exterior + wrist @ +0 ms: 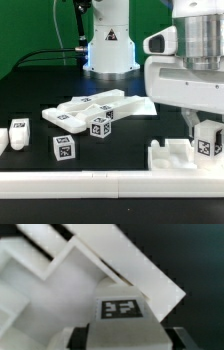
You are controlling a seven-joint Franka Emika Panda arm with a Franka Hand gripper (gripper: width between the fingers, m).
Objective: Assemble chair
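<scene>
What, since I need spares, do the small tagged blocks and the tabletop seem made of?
Tagged blocks: likely hard white plastic, matte, with crisp straight edges; their tags look like printed stickers. Tabletop: black and matte, no glare; perhaps cloth or a mat, too blurred to tell.

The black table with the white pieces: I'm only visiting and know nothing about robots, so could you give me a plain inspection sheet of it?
Surface: black table, with a white border rail along its near edge.
Job's things: chair pieces loose except the fourth block, set in the braced panel's corner: pile of flat slabs; front block; middle block by the pile; left block; braced panel by the rail; fourth block between the tool's fingers.
Clutter: nothing seen.
Grippers: tool straddles the fourth block; its fingers are closed on it.
Cables: black cables behind the table, off the work area.
Surroundings: green backdrop; the arm's white base at the far side.
</scene>
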